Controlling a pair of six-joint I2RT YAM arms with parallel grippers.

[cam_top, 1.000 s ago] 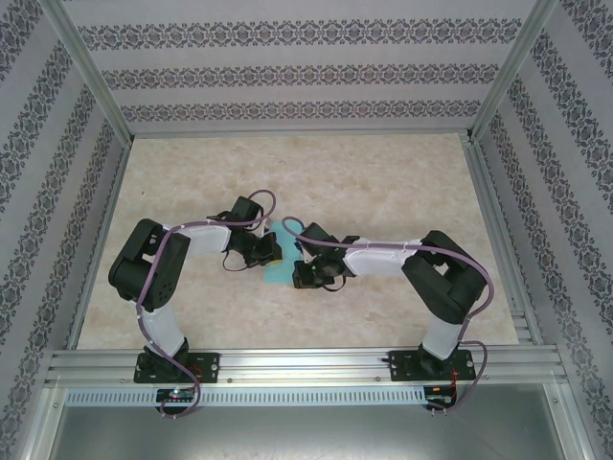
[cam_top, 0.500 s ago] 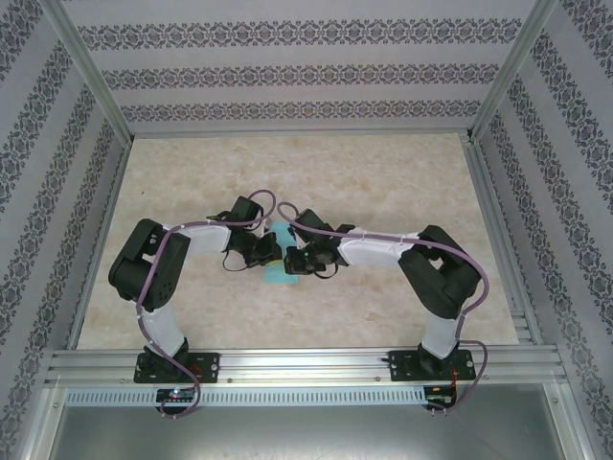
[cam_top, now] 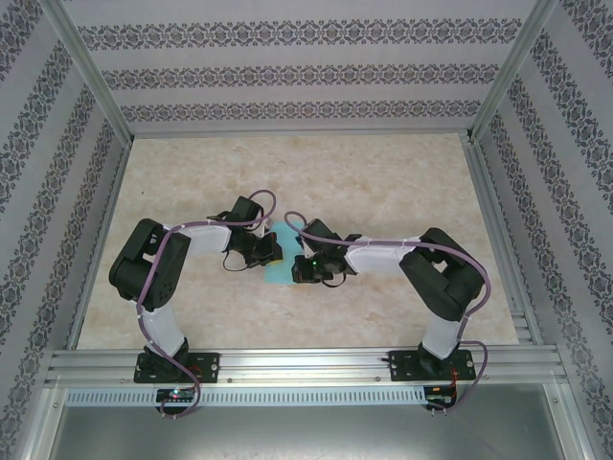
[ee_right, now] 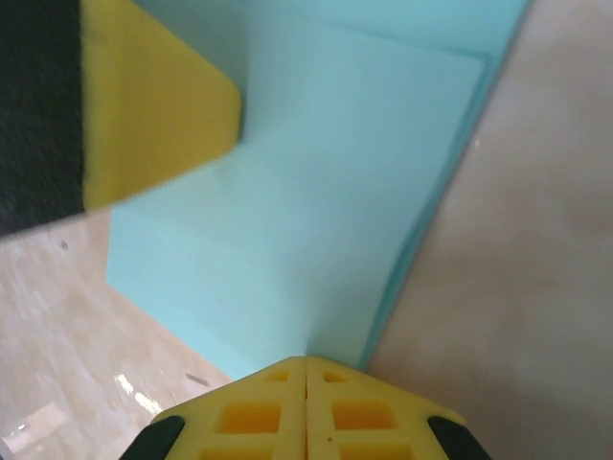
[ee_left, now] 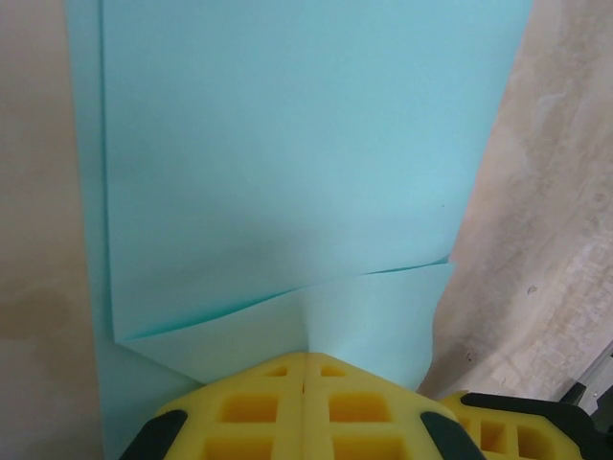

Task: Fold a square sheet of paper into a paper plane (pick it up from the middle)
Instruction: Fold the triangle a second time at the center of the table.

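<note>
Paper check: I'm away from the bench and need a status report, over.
Left gripper shut, tip on the paper. Right gripper shut, tip at its edge. Paper folded in layers, lying on the table. Both tips close together.

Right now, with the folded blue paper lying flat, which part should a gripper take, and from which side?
Probably the folded paper by its stacked long edge, seen in the right wrist view, approached low from the bare table beside it. The sheet lies flat, so the top offers nothing to pinch; the layers at that edge give some thickness.
</note>
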